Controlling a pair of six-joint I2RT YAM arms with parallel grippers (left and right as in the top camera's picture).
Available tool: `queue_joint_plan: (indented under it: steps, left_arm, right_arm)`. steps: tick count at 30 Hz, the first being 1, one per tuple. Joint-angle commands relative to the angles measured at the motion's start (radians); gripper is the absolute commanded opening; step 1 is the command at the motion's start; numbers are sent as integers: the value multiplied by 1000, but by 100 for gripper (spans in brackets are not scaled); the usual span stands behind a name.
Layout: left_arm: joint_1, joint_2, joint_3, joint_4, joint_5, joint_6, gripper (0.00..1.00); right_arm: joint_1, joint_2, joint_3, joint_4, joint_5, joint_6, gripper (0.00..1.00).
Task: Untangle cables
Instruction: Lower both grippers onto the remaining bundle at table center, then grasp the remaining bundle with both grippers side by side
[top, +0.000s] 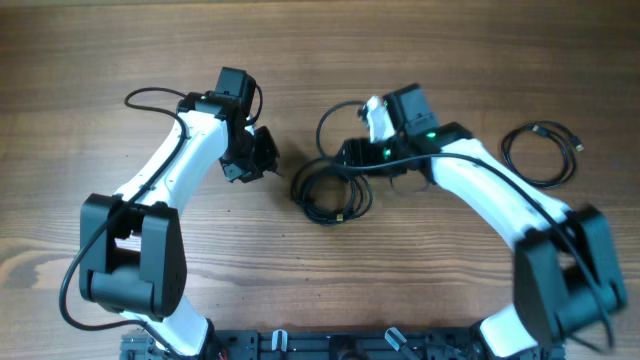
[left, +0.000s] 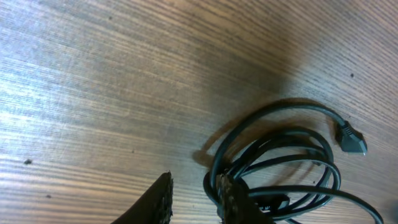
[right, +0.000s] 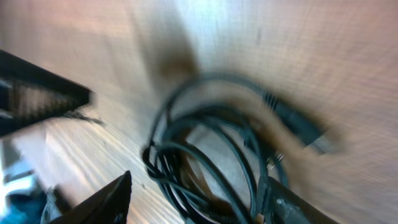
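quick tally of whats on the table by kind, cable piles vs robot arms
tangled cable bundle: 1 (number of cords in it cannot be told)
separate coiled cable: 1
robot arms: 2, left arm and right arm
total: 4

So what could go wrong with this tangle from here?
Right gripper straddles several loops of the cable bundle; closing could grab them all and drag the tangle whole. Left gripper sits at the bundle's edge, bare table between its fingers, so it may close on nothing. Right wrist view is blurred: aim uncertain.
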Motion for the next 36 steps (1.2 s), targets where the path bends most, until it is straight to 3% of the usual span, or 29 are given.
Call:
queue_joint_plan:
  steps: [1, 4, 7, 11, 14, 18, 24, 28, 36]
  left_arm:
    - [-5, 13, -51, 45, 20, -30, 30]
    - [-11, 13, -101, 79, 27, -45, 29]
    - [-16, 13, -156, 101, 111, -45, 29]
    - [-23, 13, -171, 90, 154, -45, 33]
    - [-35, 13, -171, 89, 172, -101, 31]
    - [-81, 13, -171, 94, 192, -301, 36]
    - [-142, 13, -172, 147, 46, -520, 35]
    - [-154, 13, -172, 193, 27, -542, 30]
    - [-161, 13, -172, 203, -32, -541, 23]
  right_arm:
    - [20, -78, 37, -40, 133, -25, 71]
    - [53, -65, 23, -92, 90, -25, 71]
    - [109, -63, -24, -82, 48, -19, 53]
    - [158, -63, -67, -15, 65, 55, 50]
    - [170, -61, -116, 82, 160, 146, 40]
    - [170, -36, -181, 212, 172, 214, 38]
    - [181, 47, -190, 319, 174, 211, 38]
    - [180, 110, -190, 340, 205, 214, 26]
    - [180, 127, -190, 348, 207, 230, 25]
